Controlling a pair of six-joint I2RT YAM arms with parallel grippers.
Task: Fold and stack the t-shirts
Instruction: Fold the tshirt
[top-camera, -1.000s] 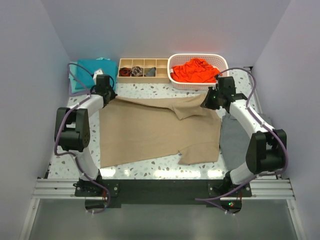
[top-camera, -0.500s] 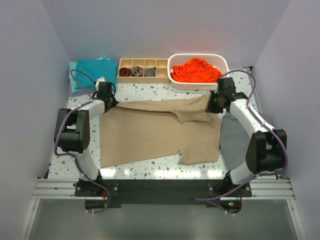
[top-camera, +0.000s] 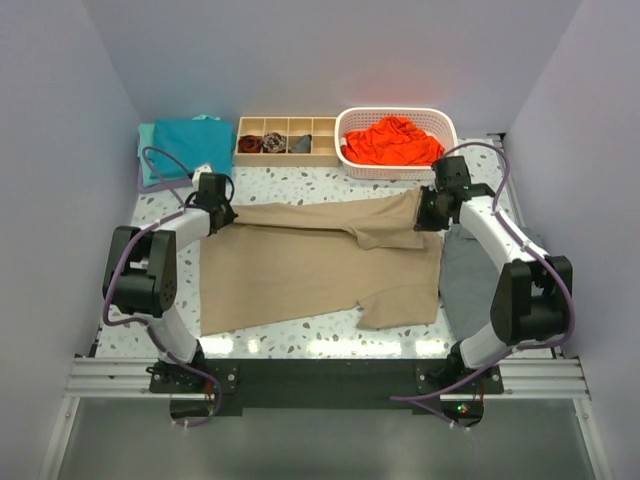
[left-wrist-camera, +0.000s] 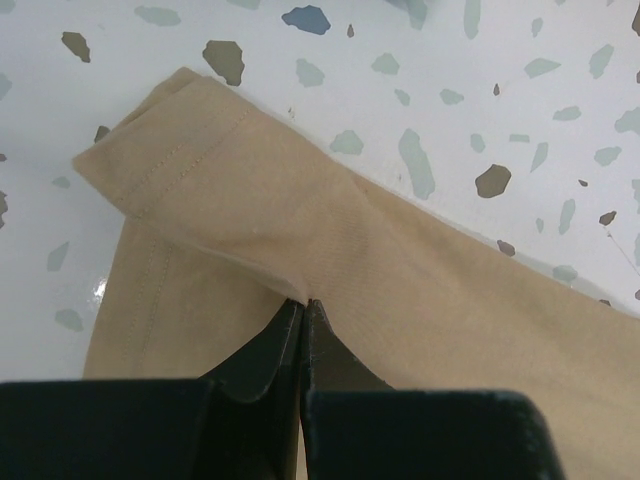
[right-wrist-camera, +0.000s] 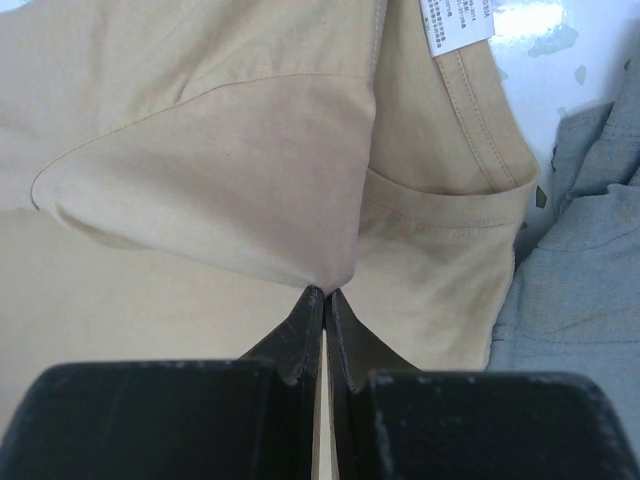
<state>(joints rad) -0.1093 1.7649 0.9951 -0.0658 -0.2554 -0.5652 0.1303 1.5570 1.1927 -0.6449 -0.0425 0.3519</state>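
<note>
A speckled white table (top-camera: 300, 185) is seen from above, with two robot arms reaching over it from the near edge. A tan t-shirt (top-camera: 300, 275) lies spread across the middle of the table. Its far edge is stretched left to right between the two grippers.

The left gripper (top-camera: 222, 212) is at the shirt's far left corner. The left wrist view shows its jaws pressed together on a pinch of tan fabric, just beside a stitched hem. The right gripper (top-camera: 425, 214) is at the far right corner. Its jaws are likewise closed tight on a fold of the tan cloth. A white label (right-wrist-camera: 455, 20) shows at the shirt's edge in the right wrist view.

A flat grey cloth (top-camera: 465, 280) lies on the table to the right of the tan shirt, touching its right edge.

Along the far side of the table:
- A teal t-shirt (top-camera: 190, 140) lies folded at the far left.
- A wooden tray (top-camera: 287, 154) with compartments sits in the middle and holds small dark rolled socks (top-camera: 262, 143).
- A white basket (top-camera: 346, 152) at the far right holds a crumpled orange-red t-shirt (top-camera: 392, 140).
</note>
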